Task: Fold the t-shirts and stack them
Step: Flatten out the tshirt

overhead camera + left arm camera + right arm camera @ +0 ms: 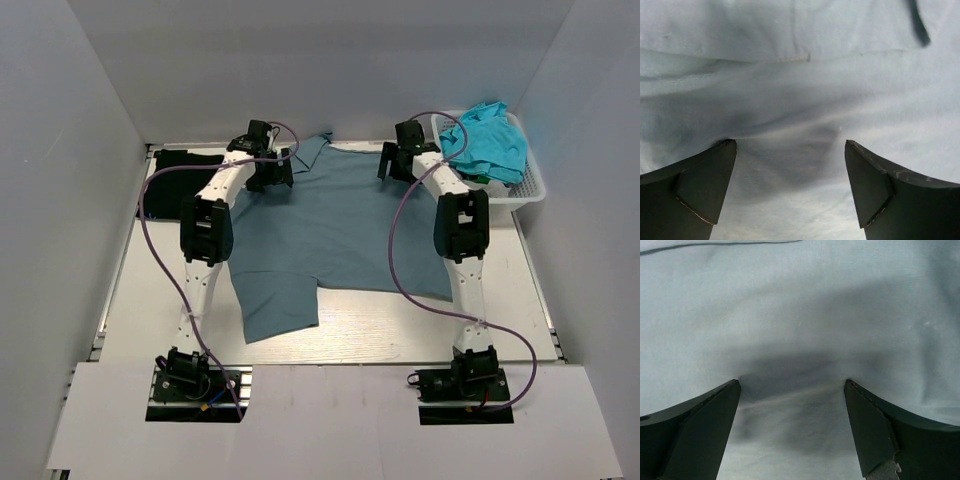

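From above, the blue t-shirt (340,230) lies spread flat in the middle of the pale surface (400,335); a black t-shirt (185,160) sits far left; turquoise t-shirts (490,140) fill the basket (535,190); white walls all round. Left wrist: the left claw (790,145) is spread wide over blue cloth — soft, light, floppy. Right wrist: the right claw (792,382) is spread too, holding nothing — best pinch the far edge.
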Controlling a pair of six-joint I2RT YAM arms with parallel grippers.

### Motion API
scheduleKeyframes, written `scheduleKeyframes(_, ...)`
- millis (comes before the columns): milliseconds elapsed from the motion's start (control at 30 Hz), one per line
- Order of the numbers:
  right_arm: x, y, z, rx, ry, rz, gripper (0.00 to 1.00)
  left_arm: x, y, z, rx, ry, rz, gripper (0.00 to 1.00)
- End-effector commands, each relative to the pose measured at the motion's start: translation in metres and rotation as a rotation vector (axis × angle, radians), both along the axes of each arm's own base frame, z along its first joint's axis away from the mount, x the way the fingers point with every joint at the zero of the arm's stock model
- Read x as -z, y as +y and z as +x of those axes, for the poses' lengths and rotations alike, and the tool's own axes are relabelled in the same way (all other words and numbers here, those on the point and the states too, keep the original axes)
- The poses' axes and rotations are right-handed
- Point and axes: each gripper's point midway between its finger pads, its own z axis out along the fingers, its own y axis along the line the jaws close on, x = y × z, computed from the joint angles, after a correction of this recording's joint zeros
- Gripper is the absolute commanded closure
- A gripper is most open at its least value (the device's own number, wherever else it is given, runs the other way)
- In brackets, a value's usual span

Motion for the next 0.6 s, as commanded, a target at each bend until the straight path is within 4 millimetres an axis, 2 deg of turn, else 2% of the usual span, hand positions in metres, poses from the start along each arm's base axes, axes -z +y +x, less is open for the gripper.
scheduleKeyframes(0, 0.004, 0.013, 0.018, -0.091, -0.043, 0.068, 0.10, 0.007, -0.002, 0.007, 0.097, -0.026, -0.010, 0.00)
scheduleKeyframes(33, -0.017, 0.015, 0.020, -0.105, -0.077, 0.073, 0.10, -0.001, -0.003, 0.011, 0.107, -0.056, -0.009, 0.00)
scheduleKeyframes(100, -0.029, 0.024, 0.016, -0.142, -0.095, 0.066, 0.10, -0.017, -0.003, 0.013, 0.115, -0.094, -0.010, 0.00)
scheduleKeyframes(133, -0.061, 0.025, 0.017, -0.152, -0.151, 0.082, 0.10, -0.041, -0.004, 0.018, 0.123, -0.143, -0.013, 0.00)
scheduleKeyframes(167, -0.070, 0.026, 0.016, -0.165, -0.166, 0.076, 0.10, -0.056, -0.005, 0.021, 0.122, -0.173, -0.018, 0.00)
scheduleKeyframes(233, -0.110, 0.028, 0.012, -0.189, -0.217, 0.066, 0.10, -0.082, -0.005, 0.017, 0.135, -0.195, -0.024, 0.00)
scheduleKeyframes(267, -0.124, 0.028, 0.010, -0.201, -0.238, 0.051, 0.10, -0.114, -0.006, 0.013, 0.142, -0.239, -0.041, 0.00)
scheduleKeyframes(300, -0.144, 0.031, 0.003, -0.209, -0.255, 0.049, 0.10, -0.130, -0.005, 0.007, 0.133, -0.252, -0.051, 0.00)
scheduleKeyframes(333, -0.167, 0.028, -0.005, -0.198, -0.278, 0.036, 0.10, -0.129, -0.004, -0.008, 0.133, -0.209, -0.059, 0.00)
scheduleKeyframes(367, -0.161, 0.028, -0.016, -0.193, -0.245, 0.037, 0.10, -0.136, -0.004, -0.020, 0.130, -0.196, -0.072, 0.00)
scheduleKeyframes(400, -0.186, 0.030, -0.028, -0.188, -0.278, 0.048, 0.10, -0.146, -0.007, -0.048, 0.112, -0.166, -0.092, 0.00)
scheduleKeyframes(433, -0.190, 0.028, -0.046, -0.182, -0.264, 0.056, 0.10, -0.145, -0.001, -0.065, 0.082, -0.133, -0.087, 0.00)
scheduleKeyframes(467, -0.167, 0.025, -0.064, -0.160, -0.197, 0.067, 0.10, -0.142, 0.001, -0.086, 0.061, -0.094, -0.077, 0.00)
scheduleKeyframes(500, -0.189, 0.018, -0.077, -0.116, -0.232, 0.104, 0.10, -0.109, 0.008, -0.122, -0.001, 0.036, -0.083, 0.00)
scheduleKeyframes(533, -0.178, 0.012, -0.102, -0.066, -0.189, 0.135, 0.10, -0.127, 0.014, -0.149, -0.031, 0.037, -0.102, 0.00)
scheduleKeyframes(567, -0.169, 0.000, -0.129, -0.025, -0.160, 0.131, 0.10, -0.122, 0.018, -0.171, -0.063, 0.081, -0.107, 0.00)
